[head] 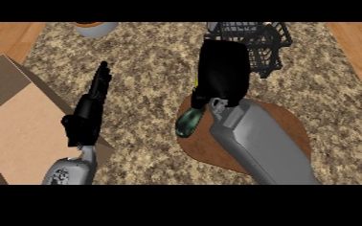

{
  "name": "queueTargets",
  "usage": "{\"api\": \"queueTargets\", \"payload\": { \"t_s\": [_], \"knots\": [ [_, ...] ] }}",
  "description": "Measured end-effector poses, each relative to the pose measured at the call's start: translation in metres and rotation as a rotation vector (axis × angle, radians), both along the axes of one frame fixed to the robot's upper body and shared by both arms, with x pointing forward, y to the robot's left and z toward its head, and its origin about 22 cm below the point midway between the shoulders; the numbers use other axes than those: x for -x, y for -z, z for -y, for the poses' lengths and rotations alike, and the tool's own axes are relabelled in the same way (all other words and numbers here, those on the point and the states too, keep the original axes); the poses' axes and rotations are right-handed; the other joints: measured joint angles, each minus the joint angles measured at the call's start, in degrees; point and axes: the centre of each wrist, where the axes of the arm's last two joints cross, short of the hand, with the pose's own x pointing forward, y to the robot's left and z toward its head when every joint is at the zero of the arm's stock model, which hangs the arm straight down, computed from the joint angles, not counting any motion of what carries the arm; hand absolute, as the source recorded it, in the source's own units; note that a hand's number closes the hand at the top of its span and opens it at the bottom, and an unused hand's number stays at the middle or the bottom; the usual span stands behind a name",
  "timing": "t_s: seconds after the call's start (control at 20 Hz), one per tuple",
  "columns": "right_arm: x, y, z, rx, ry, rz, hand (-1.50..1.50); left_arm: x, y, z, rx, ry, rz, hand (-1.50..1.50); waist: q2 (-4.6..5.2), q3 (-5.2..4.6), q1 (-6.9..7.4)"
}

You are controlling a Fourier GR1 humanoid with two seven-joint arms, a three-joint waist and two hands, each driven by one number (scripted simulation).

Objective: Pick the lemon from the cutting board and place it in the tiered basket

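The right robot hand (223,74) is curled over the lemon (195,84); only a yellow sliver is seen at its left edge, so the long axis cannot be told. The carry step is judged in hand. The basket (265,43) lies just beyond the fingers; a short advance is called for. Behind the wrist lies the cutting board (283,119). The left robot hand (88,112) rests spread.

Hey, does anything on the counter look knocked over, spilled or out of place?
Nothing stands out. The tiered basket stands upright, the cutting board lies flat, and the right hand hovers between them; no spill shows.
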Motion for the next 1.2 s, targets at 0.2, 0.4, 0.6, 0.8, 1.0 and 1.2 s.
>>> {"api": "queueTargets", "payload": {
  "t_s": [0.2, 0.4, 0.6, 0.8, 1.0, 1.2],
  "knots": [
    [0.008, -0.043, 0.008, -0.039, -0.007, 0.061, 1.50, 0.001, 0.002, -0.003, 0.007, -0.003, 0.005, 0.00, -0.03, 0.03, 0.00],
    [0.003, -0.078, 0.015, -0.090, 0.004, 0.091, 1.50, -0.001, 0.001, -0.001, 0.001, 0.003, 0.012, 0.00, 0.07, 0.08, 0.31],
    [-0.007, -0.098, 0.028, -0.202, 0.037, 0.093, 1.50, 0.001, 0.001, 0.003, 0.006, 0.011, 0.023, 0.00, 0.21, 0.13, 0.87],
    [-0.026, -0.109, 0.031, -0.232, 0.063, 0.080, 1.50, 0.001, 0.001, 0.009, 0.002, 0.010, 0.024, 0.00, 0.40, 0.08, 1.12],
    [-0.051, -0.113, 0.040, -0.228, 0.115, 0.084, 1.50, 0.001, -0.002, 0.006, 0.001, 0.013, 0.016, 0.00, 0.55, 0.03, 1.33],
    [-0.075, -0.108, 0.059, -0.197, 0.167, 0.098, 1.50, 0.001, -0.004, 0.005, 0.003, 0.022, 0.019, 0.00, 0.60, 0.04, 1.38]
  ]
}}
